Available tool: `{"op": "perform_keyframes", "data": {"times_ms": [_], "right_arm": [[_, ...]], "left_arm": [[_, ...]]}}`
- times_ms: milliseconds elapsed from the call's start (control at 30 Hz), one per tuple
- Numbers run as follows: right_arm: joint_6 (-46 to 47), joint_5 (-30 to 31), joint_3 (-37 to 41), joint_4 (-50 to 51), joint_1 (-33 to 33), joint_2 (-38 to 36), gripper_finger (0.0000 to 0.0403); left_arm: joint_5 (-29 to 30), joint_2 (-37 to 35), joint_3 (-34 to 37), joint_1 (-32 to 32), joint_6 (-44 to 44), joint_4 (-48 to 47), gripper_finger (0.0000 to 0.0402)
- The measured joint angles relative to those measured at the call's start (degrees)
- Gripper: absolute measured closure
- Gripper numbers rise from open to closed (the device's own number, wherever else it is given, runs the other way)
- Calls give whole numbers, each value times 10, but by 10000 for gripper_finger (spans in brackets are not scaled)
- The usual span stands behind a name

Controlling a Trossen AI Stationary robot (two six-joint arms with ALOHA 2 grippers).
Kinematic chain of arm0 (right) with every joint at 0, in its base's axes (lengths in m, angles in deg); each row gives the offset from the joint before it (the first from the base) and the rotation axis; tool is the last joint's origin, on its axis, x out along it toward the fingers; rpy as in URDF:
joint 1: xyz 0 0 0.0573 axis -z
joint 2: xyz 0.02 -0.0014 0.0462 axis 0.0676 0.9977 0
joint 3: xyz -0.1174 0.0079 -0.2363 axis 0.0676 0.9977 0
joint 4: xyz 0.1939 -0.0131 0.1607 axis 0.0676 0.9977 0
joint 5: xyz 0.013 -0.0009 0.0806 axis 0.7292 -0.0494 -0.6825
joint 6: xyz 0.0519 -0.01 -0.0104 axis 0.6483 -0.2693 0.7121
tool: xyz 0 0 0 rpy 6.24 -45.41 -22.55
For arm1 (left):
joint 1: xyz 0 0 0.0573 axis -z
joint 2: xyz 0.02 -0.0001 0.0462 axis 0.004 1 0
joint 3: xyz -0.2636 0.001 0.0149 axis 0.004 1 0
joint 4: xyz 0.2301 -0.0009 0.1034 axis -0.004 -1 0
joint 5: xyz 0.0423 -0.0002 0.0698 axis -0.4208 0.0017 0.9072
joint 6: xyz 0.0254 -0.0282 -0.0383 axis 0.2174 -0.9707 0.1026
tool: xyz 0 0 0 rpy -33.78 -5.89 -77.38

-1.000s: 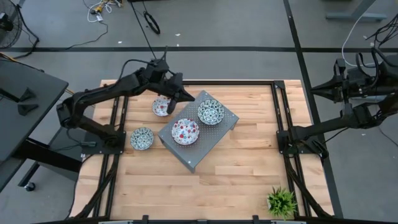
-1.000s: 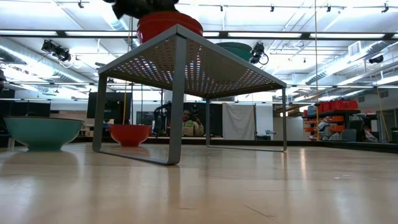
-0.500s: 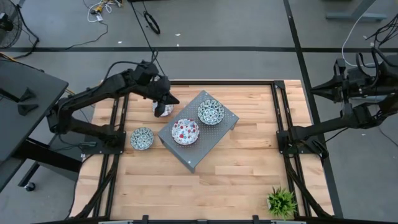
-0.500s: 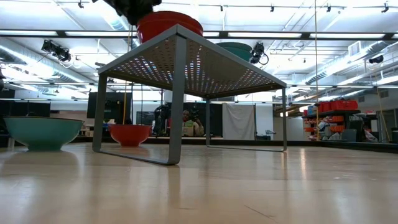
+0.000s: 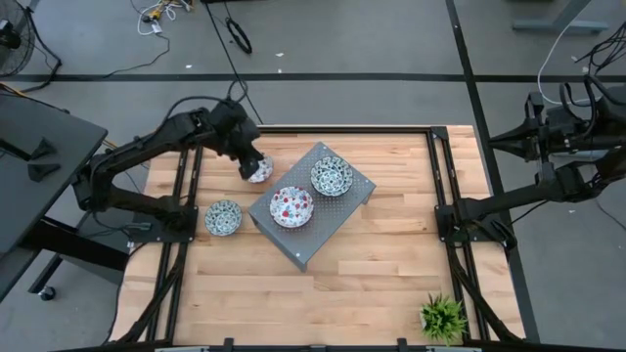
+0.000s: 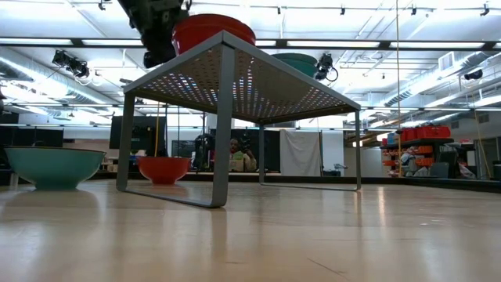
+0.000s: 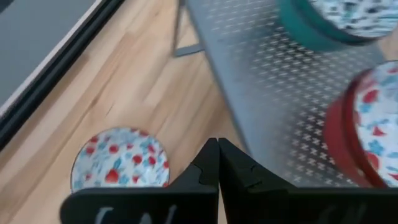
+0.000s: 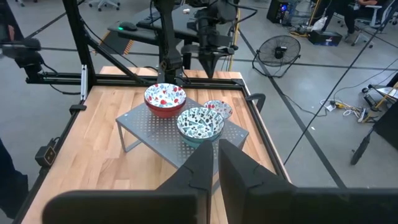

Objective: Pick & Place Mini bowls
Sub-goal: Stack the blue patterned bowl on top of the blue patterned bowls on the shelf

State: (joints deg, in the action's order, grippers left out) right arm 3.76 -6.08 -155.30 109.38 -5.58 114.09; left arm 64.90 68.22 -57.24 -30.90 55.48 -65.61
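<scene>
Now | mini bowls point(image 5: 291, 205): four | left gripper point(image 5: 251, 160): closed, empty | right gripper point(image 8: 215, 152): closed, empty

From overhead, the left hand point(image 5: 252, 161) covers part of the red-patterned bowl on the desk point(image 5: 260, 171), so only part of its rim shows. In the low view the red bowl on the perforated stand point(image 6: 213, 30) is cut by the stand's edge point(image 6: 235, 59) and by the dark arm point(image 6: 156, 23); the teal bowl up there point(image 6: 296, 63) shows only as a sliver. The teal bowl on the desk point(image 6: 53, 166) shows whole, just inside the picture's side. In the left wrist view both stand bowls run off the frame: the teal one point(image 7: 323, 28) and the red one point(image 7: 367, 134). The person in the background point(image 6: 237, 156) is too small to make out.
</scene>
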Motion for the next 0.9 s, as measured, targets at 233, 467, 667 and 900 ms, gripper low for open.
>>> {"op": "perform_keyframes", "data": {"times_ms": [233,467,667,900], "right_arm": [[0,0,0,0,0,0,376],[0,0,0,0,0,0,376],[0,0,0,0,0,0,376],[0,0,0,0,0,0,376]], "left_arm": [[7,0,0,-33,-14,-34,397],[-3,0,0,-39,83,-92,398],[18,0,1,-39,170,-165,398],[4,0,1,-30,212,-242,398]]}}
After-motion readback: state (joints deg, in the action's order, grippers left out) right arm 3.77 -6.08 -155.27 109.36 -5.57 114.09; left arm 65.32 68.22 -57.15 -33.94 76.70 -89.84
